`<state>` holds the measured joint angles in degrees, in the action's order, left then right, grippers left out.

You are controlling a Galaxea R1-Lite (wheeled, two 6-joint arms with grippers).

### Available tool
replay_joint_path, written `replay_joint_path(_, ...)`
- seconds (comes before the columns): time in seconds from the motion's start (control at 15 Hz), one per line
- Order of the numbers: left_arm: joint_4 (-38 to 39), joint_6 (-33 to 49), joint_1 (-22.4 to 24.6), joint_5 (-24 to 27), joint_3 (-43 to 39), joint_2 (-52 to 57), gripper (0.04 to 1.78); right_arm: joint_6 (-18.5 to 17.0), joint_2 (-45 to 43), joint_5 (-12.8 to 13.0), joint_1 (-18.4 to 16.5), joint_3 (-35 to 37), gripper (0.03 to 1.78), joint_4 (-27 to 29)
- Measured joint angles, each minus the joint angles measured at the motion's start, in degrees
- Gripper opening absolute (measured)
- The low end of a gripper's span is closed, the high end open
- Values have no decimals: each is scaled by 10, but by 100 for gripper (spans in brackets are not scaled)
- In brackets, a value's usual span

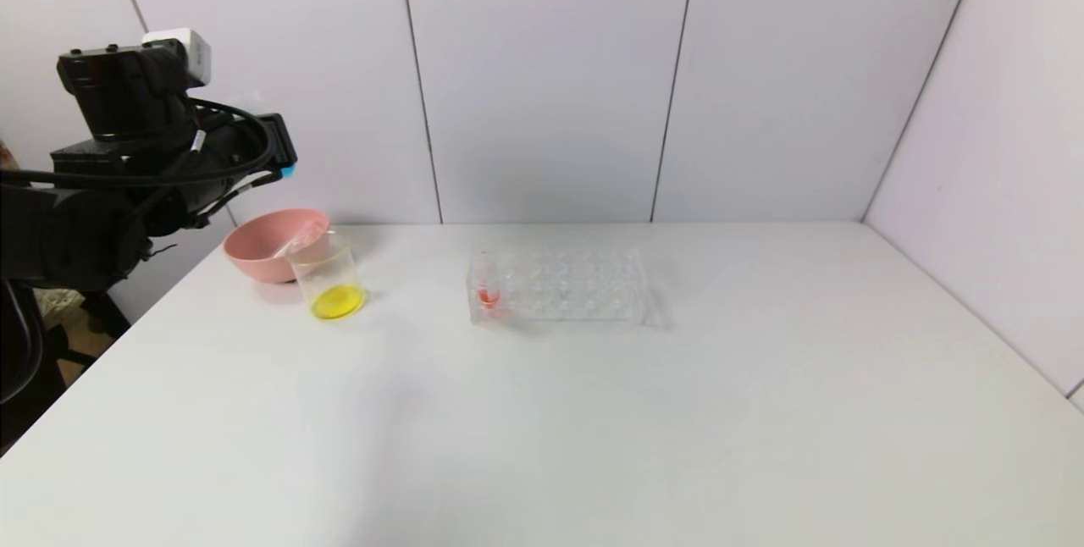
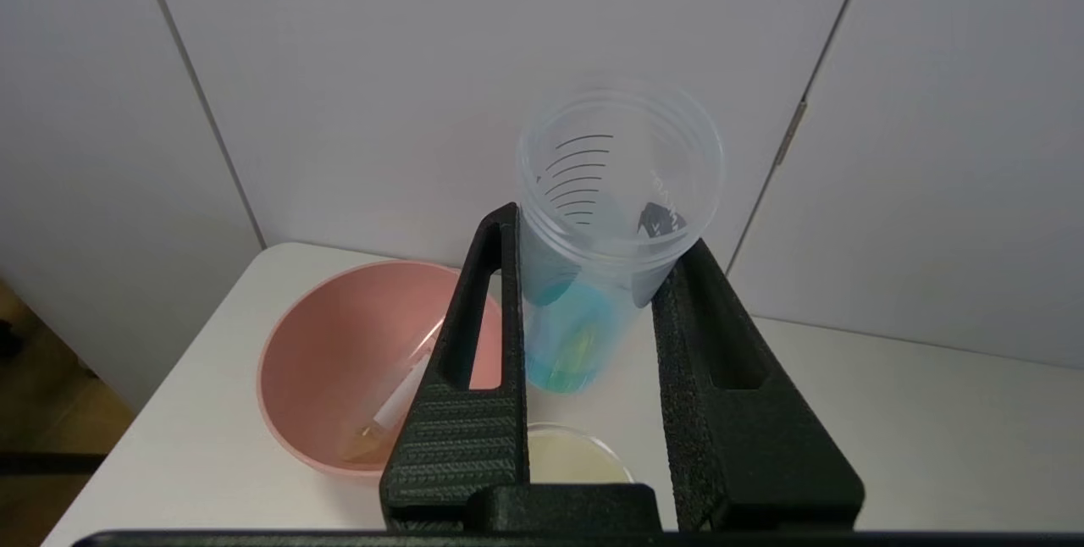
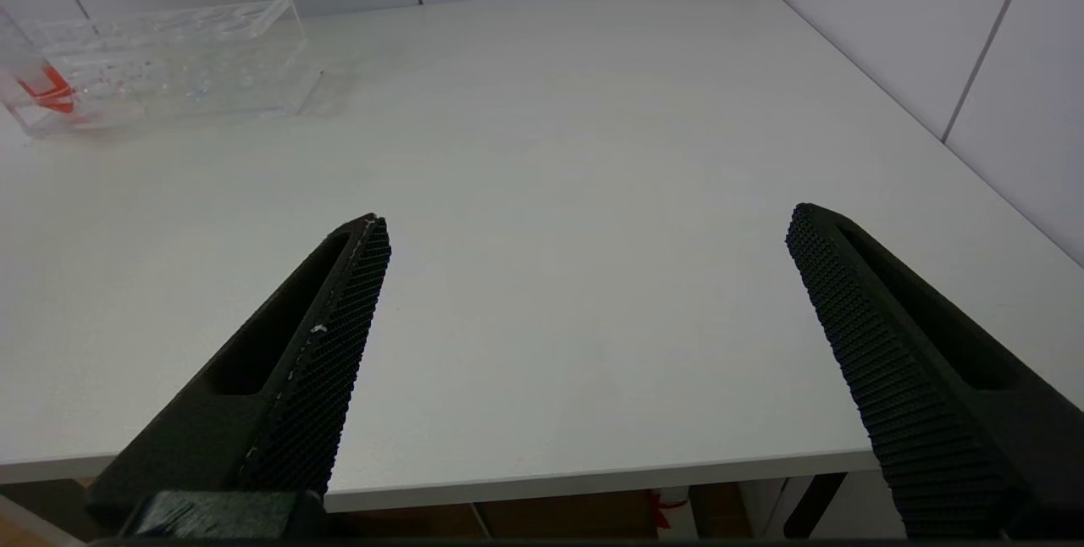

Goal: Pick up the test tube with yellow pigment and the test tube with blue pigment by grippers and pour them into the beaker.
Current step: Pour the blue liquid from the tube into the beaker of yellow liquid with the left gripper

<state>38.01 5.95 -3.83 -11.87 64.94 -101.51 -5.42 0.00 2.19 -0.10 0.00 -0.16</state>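
One black left tool (image 2: pixel 593 276) squeezes a clear tube with blue liquid (image 2: pixel 584 310); tip it slowly over the yellow-bottomed glass beaker (image 2: pixel 576 455) below. Right tool (image 3: pixel 584 344) gapes wide.

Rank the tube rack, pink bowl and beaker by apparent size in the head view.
1. Tube rack, clearly the widest.
2. Pink bowl, partly hidden behind the beaker.
3. Beaker, narrowest, though about as tall as the bowl.

No readable text anywhere. Tube with blue pigment (image 2: pixel 593 276) carries black graduation lines and a small white printed mark on its wall, too small to read, above pink bowl (image 2: pixel 339 335).
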Motion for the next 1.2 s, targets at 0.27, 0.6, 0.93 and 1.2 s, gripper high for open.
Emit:
replay_joint_path(0.27, -3, 7, 49, 54, -5, 6, 45, 0, 0, 0, 0, 0, 171, 0)
replay_joint_path(0.6, -5, 13, 75, 90, -9, 12, 45, 0, 0, 0, 0, 0, 171, 0)
replay_joint_path(0.93, -12, 11, 79, 103, -16, 18, 45, 0, 0, 0, 0, 0, 171, 0)
replay_joint_path(1.2, -24, 6, 80, 114, -42, 34, 45, 0, 0, 0, 0, 0, 171, 0)
